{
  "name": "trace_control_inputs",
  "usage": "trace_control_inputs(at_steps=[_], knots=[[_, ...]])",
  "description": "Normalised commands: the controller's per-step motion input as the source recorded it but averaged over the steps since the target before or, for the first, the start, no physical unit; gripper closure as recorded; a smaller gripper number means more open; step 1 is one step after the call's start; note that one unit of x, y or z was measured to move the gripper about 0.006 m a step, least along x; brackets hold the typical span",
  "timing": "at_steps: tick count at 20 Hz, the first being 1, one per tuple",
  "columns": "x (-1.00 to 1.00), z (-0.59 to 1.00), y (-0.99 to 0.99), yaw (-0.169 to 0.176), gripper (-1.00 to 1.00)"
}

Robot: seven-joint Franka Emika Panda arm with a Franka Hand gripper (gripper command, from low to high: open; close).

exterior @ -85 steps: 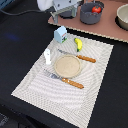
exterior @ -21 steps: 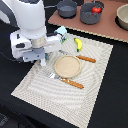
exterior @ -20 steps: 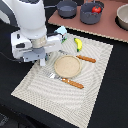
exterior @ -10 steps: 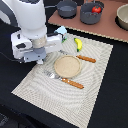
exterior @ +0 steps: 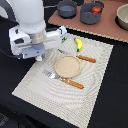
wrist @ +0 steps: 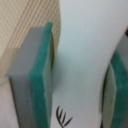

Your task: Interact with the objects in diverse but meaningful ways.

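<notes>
In the wrist view my gripper point(wrist: 75, 87) has its two green-padded fingers point(wrist: 37, 75) on either side of the white shaker bottle point(wrist: 82, 55), and both pads press on its sides. In the exterior view the arm's hand point(exterior: 37, 47) stands over the far left corner of the mat and hides the shaker. The pale blue milk carton point(exterior: 63, 32) peeks out beside the hand. The yellow banana point(exterior: 78, 44) lies just to its right. The tan plate point(exterior: 67, 66) sits mid-mat between an orange-handled fork point(exterior: 67, 81) and knife point(exterior: 82, 58). The red tomato point(exterior: 96, 9) lies in a grey bowl point(exterior: 90, 16).
The striped beige placemat point(exterior: 95, 97) lies on a black table. A brown board point(exterior: 107, 31) at the back carries a second dark bowl point(exterior: 67, 8) and a tan bowl point(exterior: 123, 17) at the exterior view's right edge.
Four seconds ago the arm was only partly in the exterior view, at its top edge, and the shaker and carton stood free. Since then the arm has come down over them. In the last second it has barely moved.
</notes>
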Motion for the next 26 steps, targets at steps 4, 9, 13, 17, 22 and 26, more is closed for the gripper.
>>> trace_control_inputs(at_steps=[4,9,13,17,22,26], knots=[[-0.21,0.08,0.05,0.025,1.0],[0.34,0.44,-0.02,0.004,1.0],[0.83,0.89,-0.17,0.0,1.0],[0.93,0.87,-0.2,0.0,1.0],[0.97,0.86,-0.12,0.0,1.0],[0.87,0.25,-0.04,-0.005,1.0]])
